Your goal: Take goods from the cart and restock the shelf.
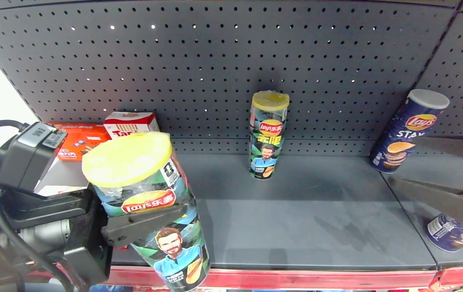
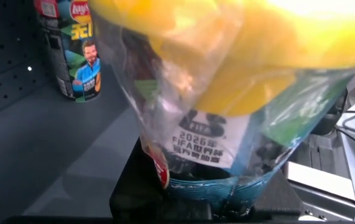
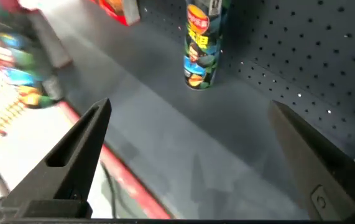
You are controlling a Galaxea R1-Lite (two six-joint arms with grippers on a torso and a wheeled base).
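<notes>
The left end effector (image 1: 154,221) is clamped around a chip can (image 1: 150,211) with a yellow lid. One dark finger (image 1: 146,225) crosses the front of the can below its red and yellow logo. The can is slightly tilted, with its base over the red front lip (image 1: 296,280) of the shelf (image 1: 316,211). I cannot tell whether the base touches the shelf. In the left wrist view the chip can (image 2: 227,124) is very close, its clear wrap and yellow lid blurred.

Deeper in the shelf from this end effector and off to its right, a second can (image 1: 269,136) of the same kind stands upright near the grey pegboard (image 1: 215,61). It is well apart from the held one. The left wrist view shows it (image 2: 78,56) past the held can. Behind the left end effector, against the pegboard, lie an orange box (image 1: 79,140) and a white and red box (image 1: 130,123), side by side.

The right end effector (image 1: 404,162) is over the right part of the shelf with its two fingers spread wide and nothing between them. Just beyond its upper finger a blue can (image 1: 408,129) with a grey lid stands upright near the pegboard. Below its lower finger another blue can stands upright and is partly hidden by that finger. In the right wrist view the spread fingers of the end effector (image 3: 189,107) frame bare shelf, with the second can (image 3: 202,43) farther on.
</notes>
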